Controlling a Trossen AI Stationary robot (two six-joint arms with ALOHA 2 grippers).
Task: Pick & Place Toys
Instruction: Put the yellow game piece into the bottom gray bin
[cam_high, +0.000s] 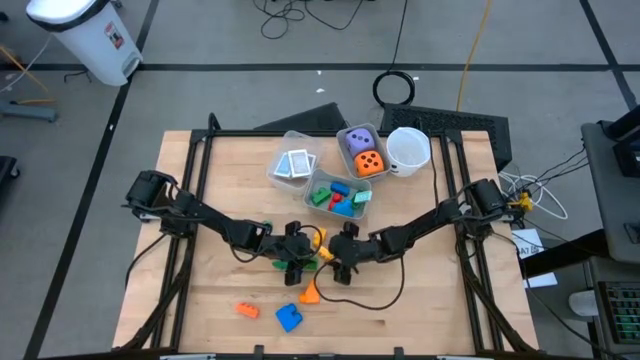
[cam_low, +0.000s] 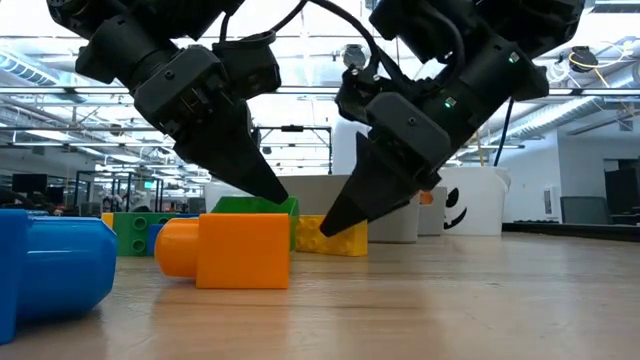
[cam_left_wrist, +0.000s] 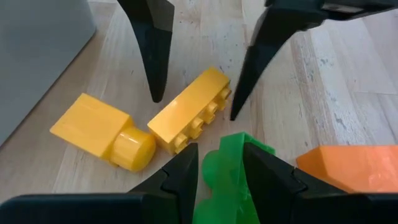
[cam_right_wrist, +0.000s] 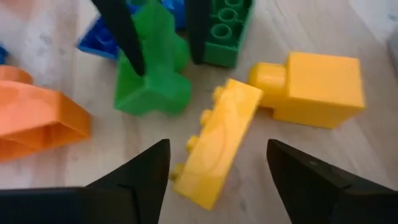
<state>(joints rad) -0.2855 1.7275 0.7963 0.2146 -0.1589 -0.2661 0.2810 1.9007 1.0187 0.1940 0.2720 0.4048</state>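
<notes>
- Left gripper (cam_left_wrist: 217, 168) hovers part open over the green block (cam_left_wrist: 233, 180); lifting could knock the yellow brick (cam_left_wrist: 189, 109).
- Right gripper (cam_right_wrist: 214, 165), spread astride that brick, may collide with the left.

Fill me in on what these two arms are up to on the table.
They are sorting toys. The left claw is part open above a green plastic building block mid-table. The right claw stands open around a long yellow studded brick beside it, not yet gripping. A yellow block with a round peg lies close by, and loose orange and blue pieces wait nearer the front edge. The clear plastic bins behind already hold cards, dice and blocks.
</notes>
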